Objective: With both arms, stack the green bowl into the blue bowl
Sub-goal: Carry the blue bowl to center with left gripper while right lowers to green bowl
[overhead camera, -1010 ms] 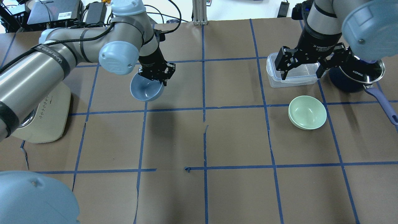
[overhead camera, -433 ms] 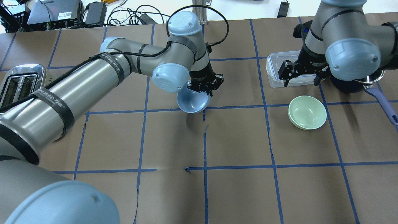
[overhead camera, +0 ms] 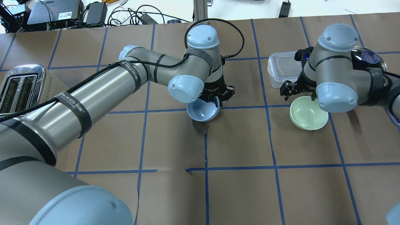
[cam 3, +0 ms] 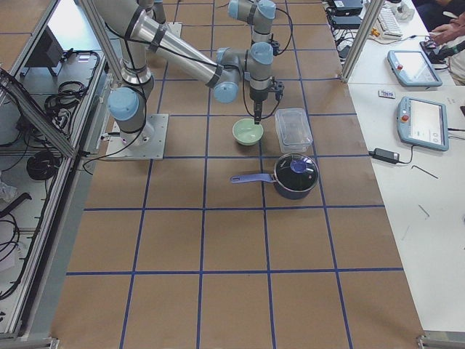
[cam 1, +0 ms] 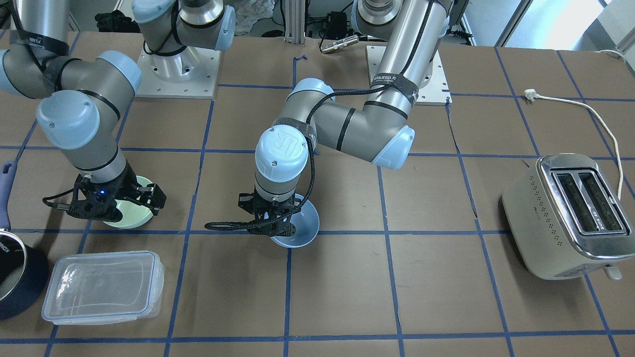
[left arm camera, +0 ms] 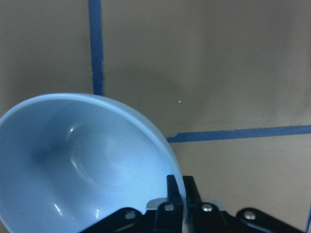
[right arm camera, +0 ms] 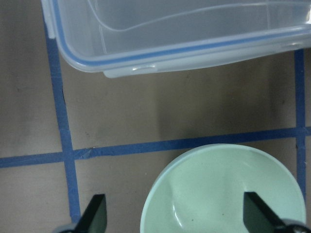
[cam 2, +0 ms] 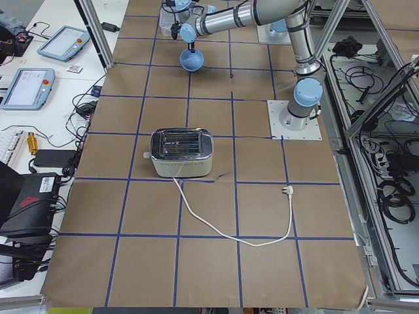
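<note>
My left gripper (overhead camera: 217, 103) is shut on the far rim of the pale blue bowl (overhead camera: 202, 113) and holds it tilted, low over the table's middle. I cannot tell whether the bowl touches the table. The left wrist view shows the fingers pinching the blue bowl's (left arm camera: 87, 165) rim. The mint-green bowl (overhead camera: 307, 118) sits upright on the table at the right. My right gripper (overhead camera: 298, 93) is open, with its fingers spread over the far rim of the green bowl (right arm camera: 223, 189) and not touching it.
A clear plastic container (overhead camera: 281, 68) lies just beyond the green bowl. A navy saucepan (cam 3: 294, 174) with lid and handle stands to its right. A toaster (overhead camera: 18, 84) stands at the far left, with its cord (cam 1: 595, 114) trailing on the table.
My left arm has carried the blue bowl rightward to the table's centre line. My right gripper has come from over the container toward the green bowl, still open.
</note>
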Available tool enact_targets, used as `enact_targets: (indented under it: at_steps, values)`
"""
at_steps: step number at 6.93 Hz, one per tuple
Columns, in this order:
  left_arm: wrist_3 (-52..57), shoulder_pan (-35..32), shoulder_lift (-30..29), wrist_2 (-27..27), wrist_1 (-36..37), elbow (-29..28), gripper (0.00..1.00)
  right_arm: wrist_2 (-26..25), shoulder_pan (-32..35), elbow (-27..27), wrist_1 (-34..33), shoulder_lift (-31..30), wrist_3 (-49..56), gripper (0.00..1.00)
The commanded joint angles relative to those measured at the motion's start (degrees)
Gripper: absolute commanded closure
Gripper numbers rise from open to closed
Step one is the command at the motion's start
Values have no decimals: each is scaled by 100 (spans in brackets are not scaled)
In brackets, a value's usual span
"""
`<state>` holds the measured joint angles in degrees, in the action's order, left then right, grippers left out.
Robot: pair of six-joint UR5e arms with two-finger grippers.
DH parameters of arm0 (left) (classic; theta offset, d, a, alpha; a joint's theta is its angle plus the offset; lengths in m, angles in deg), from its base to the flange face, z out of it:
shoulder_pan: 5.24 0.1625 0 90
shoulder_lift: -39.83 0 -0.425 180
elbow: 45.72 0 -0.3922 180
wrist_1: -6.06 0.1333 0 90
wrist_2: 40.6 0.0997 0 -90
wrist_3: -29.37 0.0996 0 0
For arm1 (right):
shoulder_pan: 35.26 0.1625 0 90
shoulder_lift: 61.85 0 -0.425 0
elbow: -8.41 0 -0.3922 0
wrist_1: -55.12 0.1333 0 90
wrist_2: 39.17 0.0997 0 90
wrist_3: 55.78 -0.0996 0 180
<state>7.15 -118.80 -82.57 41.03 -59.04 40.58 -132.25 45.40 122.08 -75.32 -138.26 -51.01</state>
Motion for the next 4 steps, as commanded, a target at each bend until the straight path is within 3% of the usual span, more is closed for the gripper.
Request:
enact_targets:
  at_steps: [1,3,4]
  values:
    - [-28,-8,49,231,41,-59,0,1,-7,85,-237,266,16,0]
    - [-10,297,435,187,-308,-366,0,1,-7,76,-237,302,112,0]
    - [7,708,628,39,-1538,-812,0,1,-7,76,-228,302,113,0]
